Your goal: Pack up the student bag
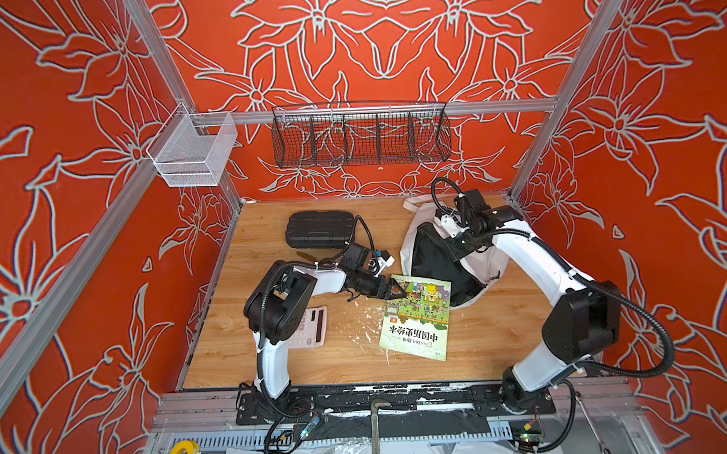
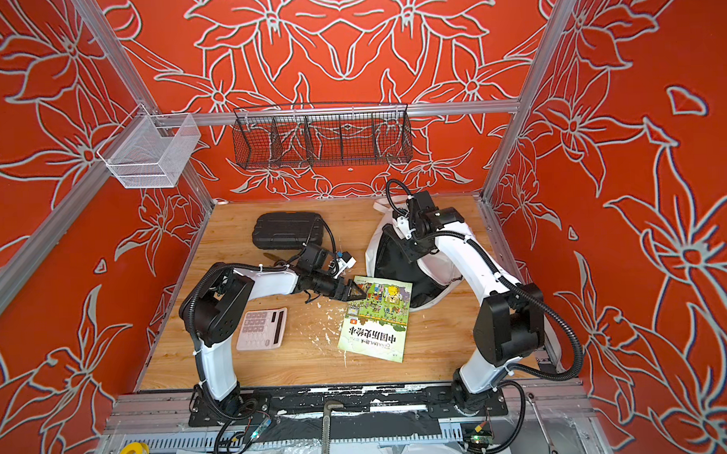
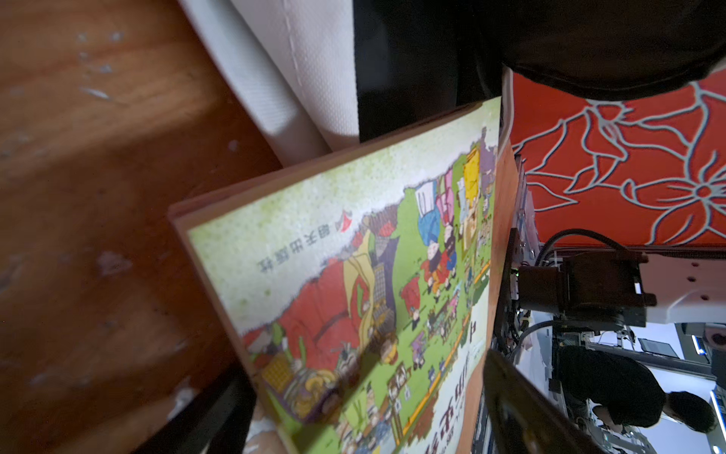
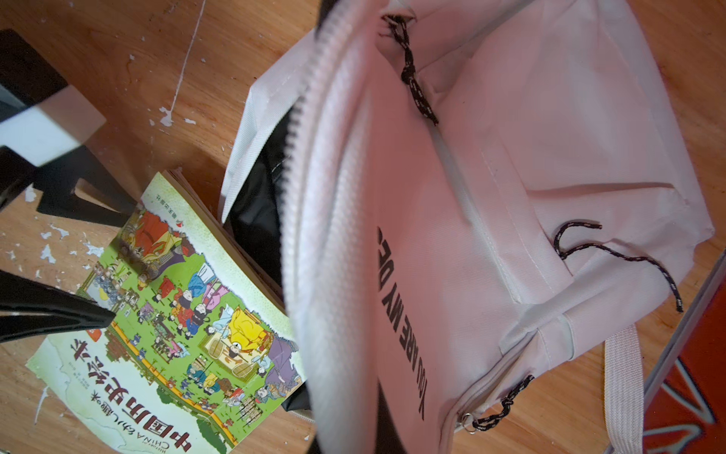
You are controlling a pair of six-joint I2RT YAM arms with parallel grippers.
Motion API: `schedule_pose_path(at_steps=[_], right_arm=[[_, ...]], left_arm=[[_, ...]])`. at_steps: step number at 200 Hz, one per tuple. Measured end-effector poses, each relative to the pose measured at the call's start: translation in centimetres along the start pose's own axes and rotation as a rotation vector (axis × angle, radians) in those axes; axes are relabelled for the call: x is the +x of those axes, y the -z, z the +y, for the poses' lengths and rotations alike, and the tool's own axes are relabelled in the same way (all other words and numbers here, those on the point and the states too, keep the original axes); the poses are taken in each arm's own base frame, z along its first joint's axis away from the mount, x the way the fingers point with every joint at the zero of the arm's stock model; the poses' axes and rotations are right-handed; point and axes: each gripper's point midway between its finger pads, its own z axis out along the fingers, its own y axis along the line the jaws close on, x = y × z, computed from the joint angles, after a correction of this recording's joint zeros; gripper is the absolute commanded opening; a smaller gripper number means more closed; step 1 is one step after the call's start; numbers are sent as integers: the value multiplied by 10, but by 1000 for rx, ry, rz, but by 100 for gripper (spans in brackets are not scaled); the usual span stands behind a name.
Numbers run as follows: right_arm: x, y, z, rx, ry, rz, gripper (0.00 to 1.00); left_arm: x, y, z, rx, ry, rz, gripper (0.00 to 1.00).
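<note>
Top views both show the student bag (image 1: 422, 219) lying at the far right of the wooden table (image 1: 337, 362), its mouth gaping toward a picture book (image 1: 417, 317) whose cover reads "中国历史绘本" and "CHINA". The right gripper (image 1: 454, 245) is clamped shut on the bag's upper flap, which leaves the black lining exposed. The left gripper (image 2: 358, 292) sits at the book's far corner, jaws spread wide and gripping nothing. A black case (image 1: 318, 229) lies toward the back wall, and a pink calculator (image 2: 261, 329) lies beside the left arm. Left wrist view: the book's corner sits between two dark fingers (image 3: 518, 408) that stand well apart; small print on the cover reads "明天出版社", and the bag's white fabric lies just beyond the book. Right wrist view: the bag's front carries the black print "YOU ARE MY DE", the rest out of sight past the raised zip rim. Black cord pulls (image 4: 416, 82) hang from its zips. The book's far edge lies right at the open mouth, against the black lining.
</note>
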Motion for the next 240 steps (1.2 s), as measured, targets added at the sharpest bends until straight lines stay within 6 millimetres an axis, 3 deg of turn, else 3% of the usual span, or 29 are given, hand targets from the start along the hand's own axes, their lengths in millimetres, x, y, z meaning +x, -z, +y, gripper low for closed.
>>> schedule_pose_path(at_steps=[23, 39, 85, 125, 176, 217, 240], right_arm=[[0, -1, 2, -8, 4, -2, 0], [0, -1, 2, -10, 5, -2, 0], [-1, -2, 3, -16, 11, -6, 0], [-1, -2, 3, -16, 21, -7, 0], [0, -2, 7, -21, 38, -3, 0], [13, -10, 15, -28, 69, 33, 0], [20, -4, 21, -15, 102, 40, 0]], left_arm=[[-5, -3, 1, 6, -8, -23, 89], [-8, -8, 1, 28, -11, -33, 82], [-6, -19, 9, 52, 31, -30, 34], [-4, -20, 9, 52, 62, -11, 0], [-19, -13, -7, 61, 47, -30, 0], [-64, -1, -33, 55, -1, -78, 0], [-89, 7, -51, 28, -21, -82, 0]])
